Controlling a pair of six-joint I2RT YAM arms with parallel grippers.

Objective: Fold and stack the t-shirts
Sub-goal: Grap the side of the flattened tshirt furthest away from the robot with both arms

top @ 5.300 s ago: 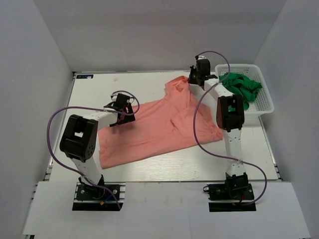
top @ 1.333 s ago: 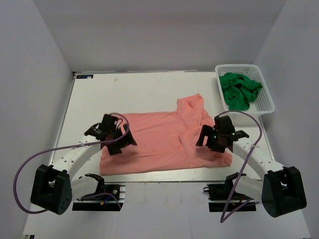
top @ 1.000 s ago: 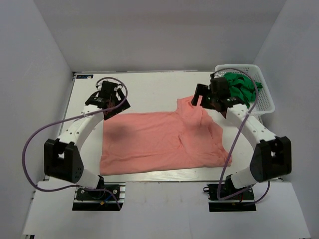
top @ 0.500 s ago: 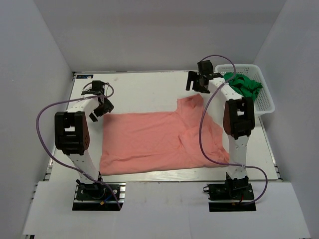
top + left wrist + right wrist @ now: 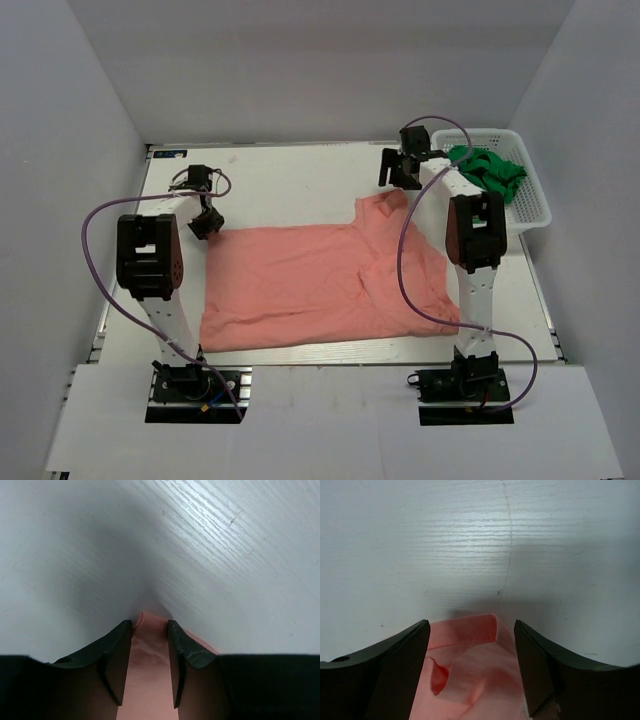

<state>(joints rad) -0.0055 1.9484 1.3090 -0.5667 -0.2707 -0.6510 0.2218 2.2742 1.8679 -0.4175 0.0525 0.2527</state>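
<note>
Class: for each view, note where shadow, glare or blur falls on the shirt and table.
Left wrist: heavy shadow darkens the table ahead of the fingers; glare streaks the grain upper right. Right wrist: a glare band across the table, shadow at right, the pink shirt slightly soft. Top external: even light, sharp, faint shadows.
</note>
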